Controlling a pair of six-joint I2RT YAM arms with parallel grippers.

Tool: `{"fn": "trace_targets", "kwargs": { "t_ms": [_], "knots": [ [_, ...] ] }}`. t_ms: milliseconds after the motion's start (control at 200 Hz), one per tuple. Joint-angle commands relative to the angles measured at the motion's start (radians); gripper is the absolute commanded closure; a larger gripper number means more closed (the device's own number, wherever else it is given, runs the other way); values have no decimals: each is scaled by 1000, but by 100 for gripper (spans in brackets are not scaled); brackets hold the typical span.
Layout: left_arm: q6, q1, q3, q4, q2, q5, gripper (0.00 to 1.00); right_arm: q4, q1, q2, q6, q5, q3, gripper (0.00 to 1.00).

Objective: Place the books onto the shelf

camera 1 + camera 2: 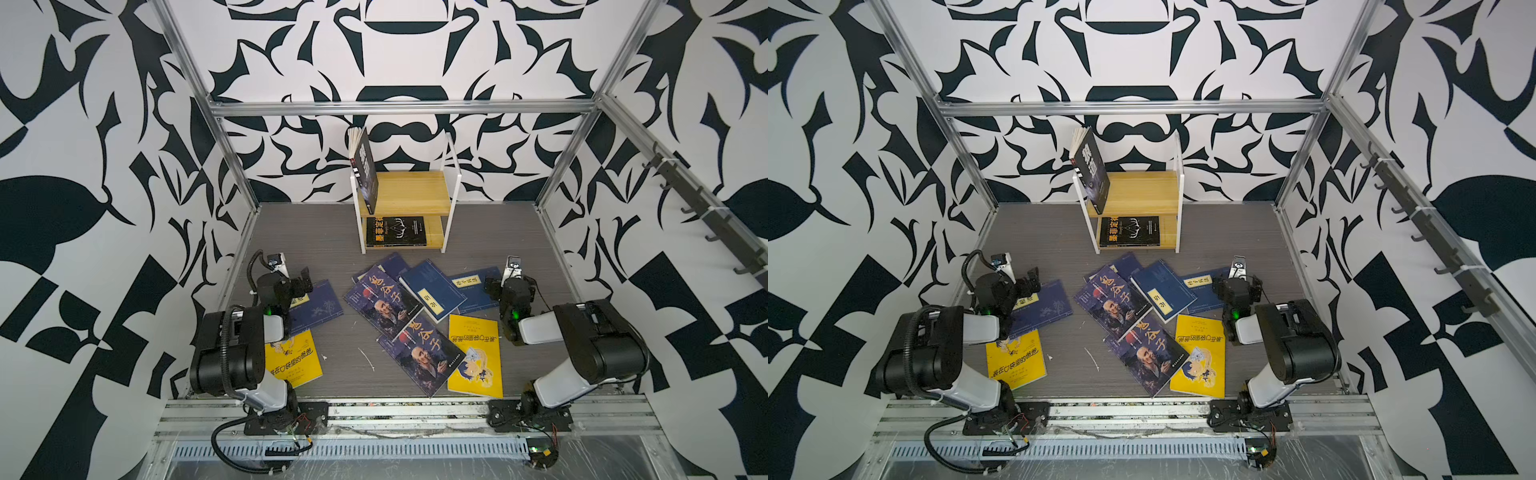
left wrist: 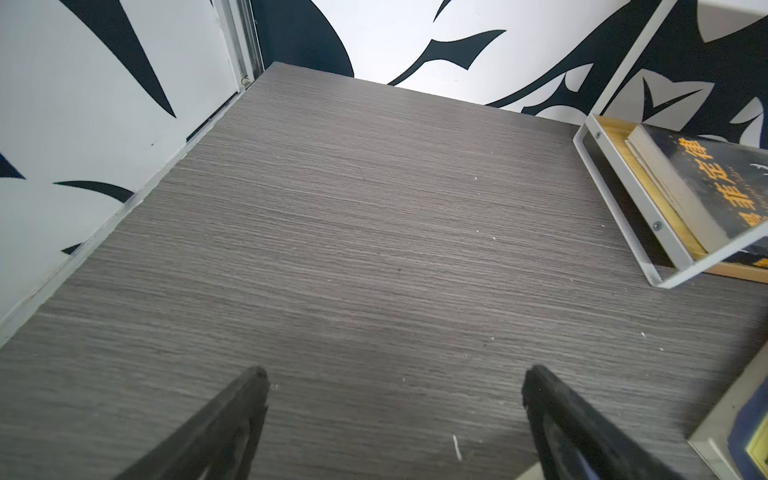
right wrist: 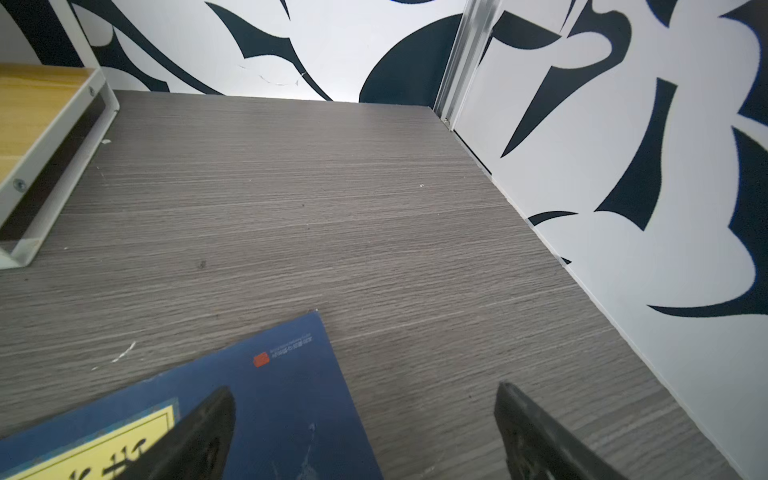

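Several books lie scattered flat on the grey table in both top views: navy ones [image 1: 432,289] [image 1: 1044,305], two with a man's portrait [image 1: 380,301] [image 1: 424,357], and two yellow ones [image 1: 297,361] [image 1: 476,357]. The shelf [image 1: 409,195] [image 1: 1142,193] stands at the back centre. My left gripper [image 1: 305,278] [image 2: 392,374] hangs open over bare table beside a navy book [image 1: 320,305]. My right gripper [image 1: 492,286] [image 3: 365,390] is open above the corner of a navy book with a yellow label [image 3: 270,395]. Neither holds anything.
A black book with yellow title characters [image 1: 395,230] [image 2: 706,183] lies on the shelf's lower board. A dark book [image 1: 365,170] leans upright at the left of the top board. Patterned walls and aluminium posts [image 1: 232,137] close in the table.
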Motion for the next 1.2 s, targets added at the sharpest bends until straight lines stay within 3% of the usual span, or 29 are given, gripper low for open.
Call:
{"fn": "trace_targets", "kwargs": {
  "t_ms": [0, 490, 840, 940, 1075, 1195],
  "knots": [
    [-11, 3, 13, -5, -1, -8, 0, 19, 2, -12, 8, -5, 8, 0],
    [6, -8, 1, 74, 28, -18, 0, 19, 2, -12, 9, -6, 8, 1],
    [12, -3, 17, 9, -1, -1, 0, 30, 2, -14, 6, -3, 2, 0],
    [-4, 9, 129, -228, -55, -2, 0, -16, 5, -83, 15, 7, -5, 0],
    [71, 7, 422, -753, -67, 65, 0, -225, 21, -236, -1, 6, 47, 1],
    [64, -9, 581, -973, -86, 93, 0, -452, 33, -379, 62, -24, 104, 1]
  ]
}}
